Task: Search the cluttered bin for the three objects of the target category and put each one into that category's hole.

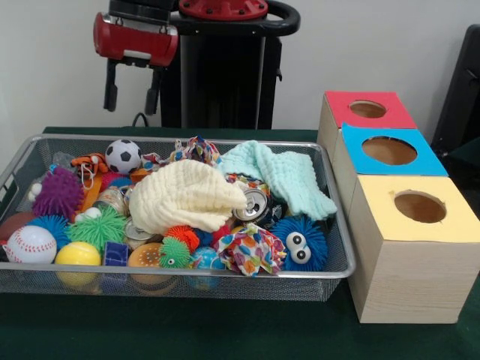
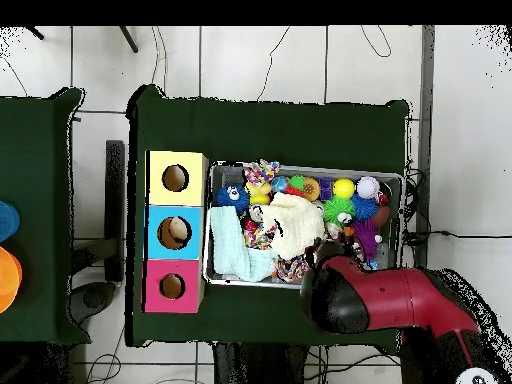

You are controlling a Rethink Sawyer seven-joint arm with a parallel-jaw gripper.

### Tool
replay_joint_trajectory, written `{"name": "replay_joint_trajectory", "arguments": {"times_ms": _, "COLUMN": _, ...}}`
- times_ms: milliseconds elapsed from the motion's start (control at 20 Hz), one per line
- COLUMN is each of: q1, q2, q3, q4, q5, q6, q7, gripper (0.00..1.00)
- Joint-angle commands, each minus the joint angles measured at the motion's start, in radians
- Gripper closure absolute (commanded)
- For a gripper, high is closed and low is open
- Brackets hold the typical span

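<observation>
Up above the far edge of the bin (image 1: 330, 259), toward the end away from the boxes, the pincer (image 1: 133, 96) is held well clear of the clutter, its two black fingers (image 1: 111, 88) parted and nothing gripped between them. Inside the bin, a cream cloth (image 1: 185, 196) is piled at the middle, with a mint green cloth (image 1: 283, 176) laid against the far corner on the boxes' side. A crushed can (image 1: 251, 203) is wedged just beside the cream cloth, touching it. Along the bin's near edge a baseball (image 1: 30, 244), a yellow ball (image 1: 77, 254) and a blue fuzzy ball with eyes (image 1: 298, 244) are seen, the blue one nearest the boxes. A small football (image 1: 123, 156) is lodged at the far edge, almost under the pincer. Beside the bin, on the green table (image 1: 225, 330), three boxes are lined up: the yellow box (image 1: 420, 255) nearest, the blue box (image 1: 390, 154) in the middle, the red box (image 1: 367, 111) farthest, each with a round hole on top. From overhead, something pale is glimpsed inside the blue box's hole (image 2: 175, 233); what it is cannot be told.
</observation>
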Motion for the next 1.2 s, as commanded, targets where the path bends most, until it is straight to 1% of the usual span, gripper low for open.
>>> {"name": "replay_joint_trajectory", "arguments": {"times_ms": 50, "q1": -0.023, "q2": 0.041, "q3": -0.012, "q4": -0.004, "q5": -0.115, "q6": 0.023, "q7": -0.065, "gripper": 0.0}}
{"name": "replay_joint_trajectory", "arguments": {"times_ms": 350, "q1": 0.031, "q2": 0.099, "q3": -0.073, "q4": -0.053, "q5": -0.203, "q6": 0.002, "q7": 0.013, "gripper": 0.0}}
{"name": "replay_joint_trajectory", "arguments": {"times_ms": 450, "q1": 0.058, "q2": 0.115, "q3": -0.1, "q4": -0.08, "q5": -0.228, "q6": 0.013, "q7": 0.043, "gripper": 0.0}}
{"name": "replay_joint_trajectory", "arguments": {"times_ms": 650, "q1": 0.085, "q2": 0.155, "q3": -0.136, "q4": -0.124, "q5": -0.255, "q6": 0.004, "q7": 0.076, "gripper": 0.0}}
{"name": "replay_joint_trajectory", "arguments": {"times_ms": 850, "q1": 0.104, "q2": 0.187, "q3": -0.169, "q4": -0.162, "q5": -0.272, "q6": -0.037, "q7": 0.11, "gripper": 0.0}}
{"name": "replay_joint_trajectory", "arguments": {"times_ms": 1000, "q1": 0.082, "q2": 0.198, "q3": -0.161, "q4": -0.168, "q5": -0.244, "q6": -0.054, "q7": 0.099, "gripper": 0.0}}
{"name": "replay_joint_trajectory", "arguments": {"times_ms": 1200, "q1": 0.037, "q2": 0.183, "q3": -0.123, "q4": -0.158, "q5": -0.207, "q6": -0.044, "q7": 0.049, "gripper": 0.0}}
